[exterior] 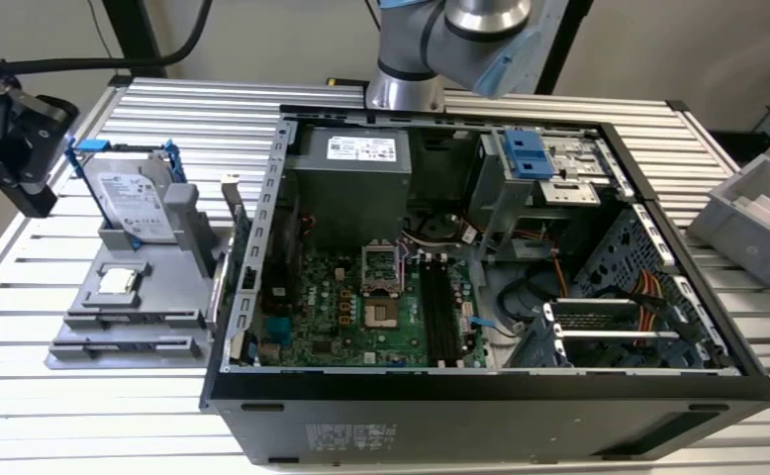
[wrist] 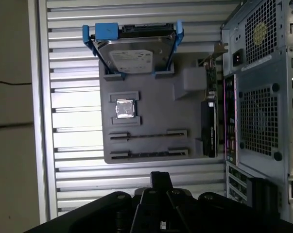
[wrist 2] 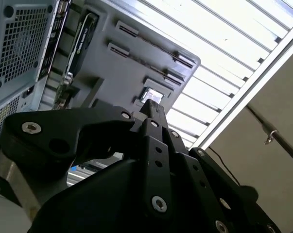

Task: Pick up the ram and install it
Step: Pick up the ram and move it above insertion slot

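Gripper (exterior: pixel 36 203) over the table (exterior: pixel 95 416), off the holder's (exterior: pixel 141 317) edge on the exterior view's left, level with the drive (exterior: pixel 135 203). It is partly cut off at the frame edge. In both wrist views the fingers (wrist 2: pixel 153 114) are seen pressed together into a single tip, and nothing is visible between them.

The holder is viewed past that tip. The drive is propped at one end, and the chip (wrist: pixel 125 108) is set in the middle pocket. Two long grooves (wrist: pixel 148 136) are cut beyond the chip. A card (wrist: pixel 209 121) stands on the holder's side nearest the case (wrist: pixel 263 111).

Each groove is seen only as a thin dark line, so whether the ram stands in one cannot be told. The motherboard slots (exterior: pixel 438 312), inside the case beside the holder, are dark and shadowed, and a seated ram cannot be made out there either.
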